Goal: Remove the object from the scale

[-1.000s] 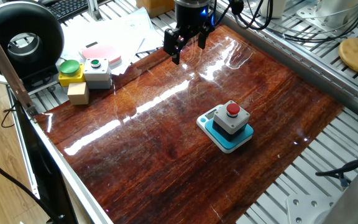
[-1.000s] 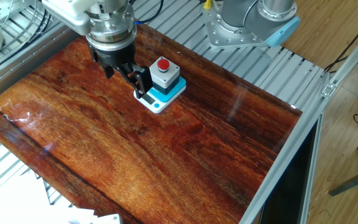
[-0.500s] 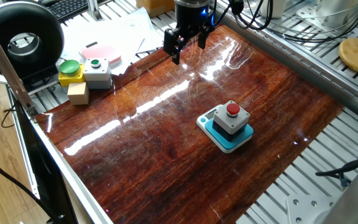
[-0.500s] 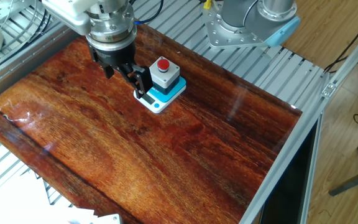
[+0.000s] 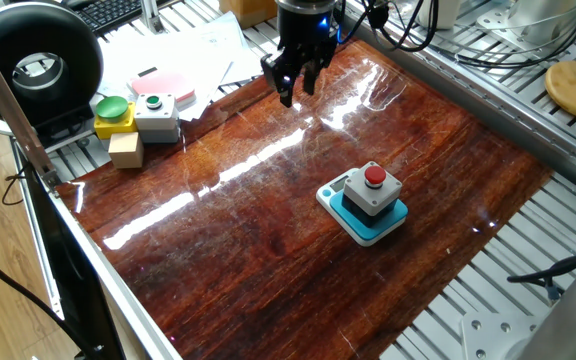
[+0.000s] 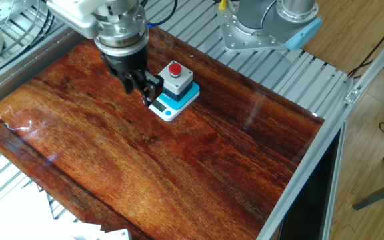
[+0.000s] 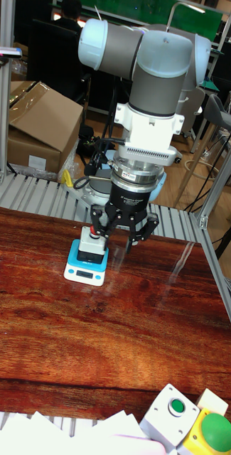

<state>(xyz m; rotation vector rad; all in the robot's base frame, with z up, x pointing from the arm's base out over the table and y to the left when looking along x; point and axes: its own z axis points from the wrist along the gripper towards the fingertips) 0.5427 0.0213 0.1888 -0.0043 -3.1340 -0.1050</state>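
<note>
The object [image 5: 373,188], a dark grey box with a light grey top and a red button, stands upright on the scale [image 5: 392,222]. The scale is a small teal-blue plate with a white rim, lying right of the wooden table's middle. Both also show in the other fixed view, the object [image 6: 177,79] on the scale [image 6: 170,111], and in the tall view, the object [image 7: 92,242] on the scale [image 7: 84,271]. My gripper [image 5: 297,88] is closing, empty, above the table, away from the object. In the other fixed view the gripper [image 6: 143,85] overlaps the scale's left edge.
A grey box with a green button [image 5: 156,113], a yellow box with a big green button [image 5: 114,113] and a wooden block [image 5: 126,150] sit off the table's left corner. Papers [image 5: 183,55] lie behind them. Aluminium rails [image 5: 528,95] surround the tabletop.
The gripper has partly closed and shifted slightly towards the scale. The object and scale have not moved.
</note>
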